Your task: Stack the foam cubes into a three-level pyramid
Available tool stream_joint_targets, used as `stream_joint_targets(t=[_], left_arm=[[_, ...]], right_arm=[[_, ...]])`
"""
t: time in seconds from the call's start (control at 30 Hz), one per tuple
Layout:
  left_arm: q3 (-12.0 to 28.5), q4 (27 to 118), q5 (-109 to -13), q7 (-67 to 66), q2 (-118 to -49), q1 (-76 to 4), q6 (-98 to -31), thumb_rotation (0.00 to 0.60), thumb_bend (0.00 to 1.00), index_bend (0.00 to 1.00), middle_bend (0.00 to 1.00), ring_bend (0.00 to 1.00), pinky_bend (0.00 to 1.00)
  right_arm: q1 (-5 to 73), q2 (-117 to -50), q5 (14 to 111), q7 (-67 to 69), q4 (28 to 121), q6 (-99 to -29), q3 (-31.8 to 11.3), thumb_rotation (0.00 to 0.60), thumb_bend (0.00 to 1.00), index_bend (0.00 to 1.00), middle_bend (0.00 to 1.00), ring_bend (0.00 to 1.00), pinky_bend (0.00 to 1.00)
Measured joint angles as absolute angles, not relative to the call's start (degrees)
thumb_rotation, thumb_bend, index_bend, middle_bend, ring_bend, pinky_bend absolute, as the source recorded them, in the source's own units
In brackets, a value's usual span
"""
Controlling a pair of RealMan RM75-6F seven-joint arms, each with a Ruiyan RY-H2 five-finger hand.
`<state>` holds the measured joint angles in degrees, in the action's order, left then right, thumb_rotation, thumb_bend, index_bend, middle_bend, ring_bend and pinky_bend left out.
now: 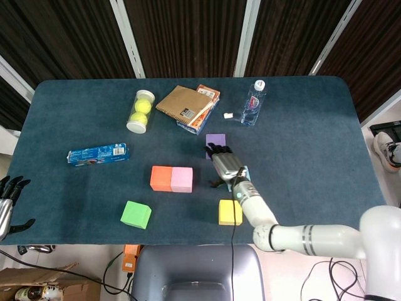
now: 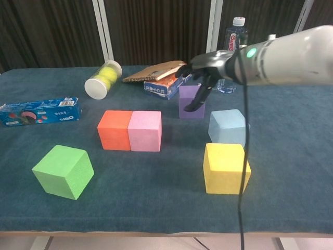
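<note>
- Orange cube (image 1: 161,178) and pink cube (image 1: 182,179): side by side and touching near the middle of the counter (image 1: 313,144), forming the start of a base row.
- Purple cube (image 2: 190,101): behind and to the right of that pair, apart from it; partly covered by the hand in the head view.
- Light blue cube (image 2: 227,127): right of the pink cube with a clear gap between; the yellow cube (image 2: 225,167) sits just in front of it, and the green cube (image 2: 63,171) lies well apart at the front left.
- Right hand (image 2: 204,70): raised above the purple and light blue cubes, fingers (image 2: 196,103) released, pointing downward across the purple cube's front, holding nothing.
- Key relation: the light blue cube lies just below and to the right of these fingers, nearer than any other loose cube but the purple one; it is the likely third base block.
- Left hand (image 1: 7,200): at the far left edge, off the counter, fingers spread and empty, well apart from every cube.
</note>
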<state>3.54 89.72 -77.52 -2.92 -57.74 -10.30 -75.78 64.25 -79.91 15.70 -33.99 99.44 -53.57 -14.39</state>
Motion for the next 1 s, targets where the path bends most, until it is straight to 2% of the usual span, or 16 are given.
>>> stream_joint_targets(t=[0.13, 0.37, 0.53, 0.8, 0.9, 1.0], left_arm=[[3.6, 89.5, -77.3, -3.3, -58.1, -10.7, -74.9, 0.6, 0.01, 0.19, 0.11, 0.03, 0.05], [3.6, 89.4, -76.6, -5.4, -59.2, -11.2, -74.0, 0.6, 0.01, 0.19, 0.11, 0.03, 0.05], [3.8, 89.7, -76.2, -5.7, -59.2, -11.3, -73.9, 0.6, 0.01, 0.19, 0.11, 0.03, 0.05], [3.8, 90.0, -76.2, -6.1, -59.2, -11.5, -73.7, 0.6, 0.01, 0.19, 0.11, 0.03, 0.05], [3.7, 90.3, -76.2, -6.5, -59.2, -11.5, -73.7, 0.6, 0.01, 0.19, 0.11, 0.03, 0.05], [3.8, 90.5, -76.1, -6.7, -59.1, -11.5, -73.8, 0.6, 0.01, 0.19, 0.11, 0.03, 0.05]], right_arm=[[60.3, -74.7, 17.7, -31.9, 101.8, -53.4, -11.3, 0.6, 0.2, 0.0, 0.0, 0.0, 0.0], [58.1, -72.8, 20.8, -29.4, 100.2, -47.1, -7.6, 0.6, 0.2, 0.01, 0.0, 0.0, 0.0], [57.8, -72.9, 23.1, -28.9, 98.6, -46.3, -5.6, 0.6, 0.2, 0.01, 0.0, 0.0, 0.0], [59.1, -75.7, 20.6, -29.4, 94.0, -44.5, -3.6, 0.6, 0.2, 0.05, 0.0, 0.0, 0.0], [59.4, -77.1, 20.4, -29.0, 92.0, -43.8, -3.4, 0.6, 0.21, 0.1, 0.0, 0.0, 0.0], [59.4, -78.4, 20.6, -27.9, 90.1, -43.1, -3.4, 0.6, 0.2, 0.24, 0.0, 0.0, 0.0]])
